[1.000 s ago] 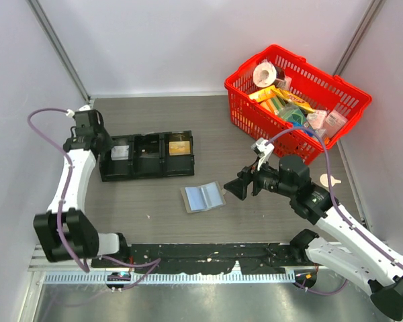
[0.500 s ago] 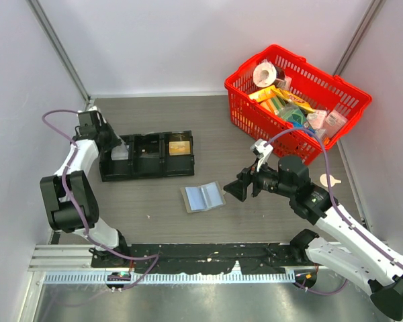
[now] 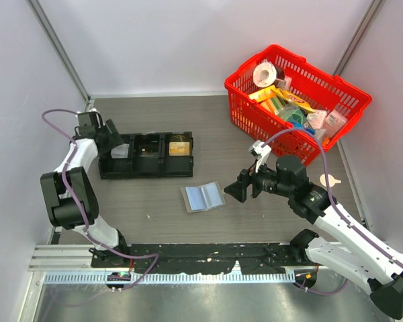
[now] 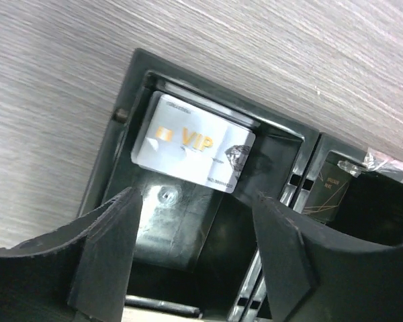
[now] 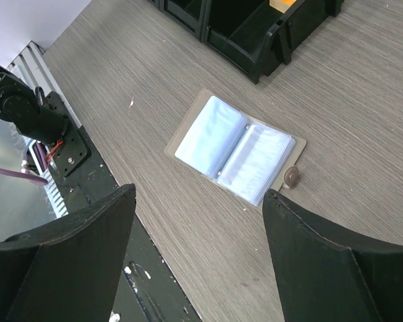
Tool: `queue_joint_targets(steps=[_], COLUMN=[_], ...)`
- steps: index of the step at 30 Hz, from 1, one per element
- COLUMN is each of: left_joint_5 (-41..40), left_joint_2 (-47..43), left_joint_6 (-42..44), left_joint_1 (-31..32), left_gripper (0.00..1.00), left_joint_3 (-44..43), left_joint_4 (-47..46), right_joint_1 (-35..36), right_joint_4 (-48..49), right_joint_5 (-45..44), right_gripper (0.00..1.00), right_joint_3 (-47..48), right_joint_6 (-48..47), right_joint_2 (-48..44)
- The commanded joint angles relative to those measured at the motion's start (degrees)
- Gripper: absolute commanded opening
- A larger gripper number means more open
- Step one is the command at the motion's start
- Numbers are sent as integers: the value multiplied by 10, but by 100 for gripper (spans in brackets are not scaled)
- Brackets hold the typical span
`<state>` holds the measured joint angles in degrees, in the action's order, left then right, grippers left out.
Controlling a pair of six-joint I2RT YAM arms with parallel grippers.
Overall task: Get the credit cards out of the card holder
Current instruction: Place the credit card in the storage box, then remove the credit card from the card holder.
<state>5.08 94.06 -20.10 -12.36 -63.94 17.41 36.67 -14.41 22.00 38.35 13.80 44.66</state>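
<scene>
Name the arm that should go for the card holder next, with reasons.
Right. The right tool is open, close beside the card holder, which lies open in its wrist view. The left tool is far off over the black tray, above a card in its end compartment.

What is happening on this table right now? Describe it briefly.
The left arm holds its jaws open over the left end compartment of the black tray, where a whitish VIP card lies flat. The right arm, jaws open and empty, hovers near the card holder, which lies open on the table.
</scene>
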Motion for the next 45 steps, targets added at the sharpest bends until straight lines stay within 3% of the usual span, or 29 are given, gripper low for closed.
queue_joint_targets(steps=[1, 5, 9, 19, 26, 29, 36, 45], left_joint_5=[-65, -77, -68, -67, -117, -122, -129, -136], left_joint_2=[-66, -117, -179, -343, -315, -261, -181, -135], left_joint_6=[8, -11, -48, -220, -275, -275, -282, -322], left_joint_1=[-2, 20, 73, 368, 554, 586, 612, 624], left_gripper=[74, 84, 85, 76, 62, 55, 29, 19], left_joint_3=[-52, -65, -67, 89, 159, 159, 185, 267], left_joint_4=[38, 75, 127, 82, 1, -13, -22, -16], right_joint_1=[2, 2, 3, 51, 76, 77, 82, 83], right_joint_4=[1, -11, -13, -9, 11, 20, 50, 82], right_joint_5=[-15, -27, -33, -78, -121, -106, -116, -115], right_gripper=[80, 80, 80, 74, 65, 60, 53, 53], right_joint_3=[26, 35, 40, 64, 81, 85, 80, 63], right_joint_6=[-8, -5, 4, 36, 57, 64, 72, 82], right_joint_2=[2, 15, 35, 154, 224, 262, 337, 402])
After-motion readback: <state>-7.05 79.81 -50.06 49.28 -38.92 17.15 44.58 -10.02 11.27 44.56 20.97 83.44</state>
